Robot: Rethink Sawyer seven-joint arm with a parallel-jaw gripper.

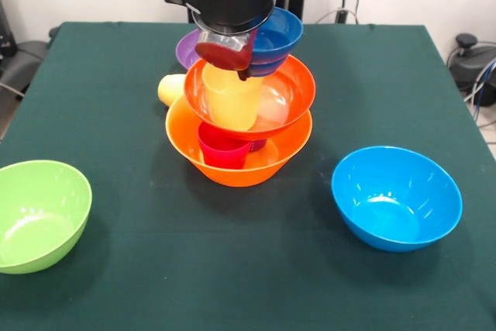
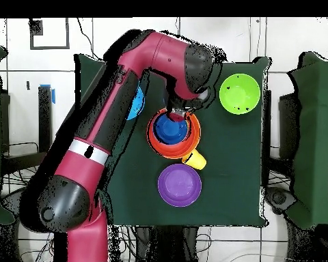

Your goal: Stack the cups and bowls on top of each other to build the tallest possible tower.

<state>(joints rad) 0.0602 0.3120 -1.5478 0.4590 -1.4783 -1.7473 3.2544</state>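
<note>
- The tower (image 1: 239, 162) stands mid-table: the largest orange-yellow bowl (image 1: 232, 170) at the base, a red-pink cup (image 1: 223, 151) inside it, and the red-orange bowl (image 1: 291, 94) resting above, tilted.
- An orange-yellow cup (image 1: 232, 100) stands in the red-orange bowl, and the small dark blue bowl (image 1: 280, 32) is held by the gripper above the stack.
- The gripper (image 1: 242, 70) hangs directly over the orange-yellow cup; it is closed on the dark blue bowl.
- Spare parts: the lime green bowl (image 1: 35, 215) and the light blue bowl (image 1: 397, 198) lie well apart near the front edge; the purple bowl (image 2: 180, 184) and the pale yellow cup (image 2: 195, 159) lie behind the tower.
- Likely step in hand: seating or adjusting the dark blue bowl on the stack.
- Recommended procedure: keep the wrist vertical, centre over the cup and move slowly.
- Avoid side loads, because the tilted red-orange bowl rests on a narrow cup and may slide.
- Retract straight upward, clear of the dark blue bowl.
</note>
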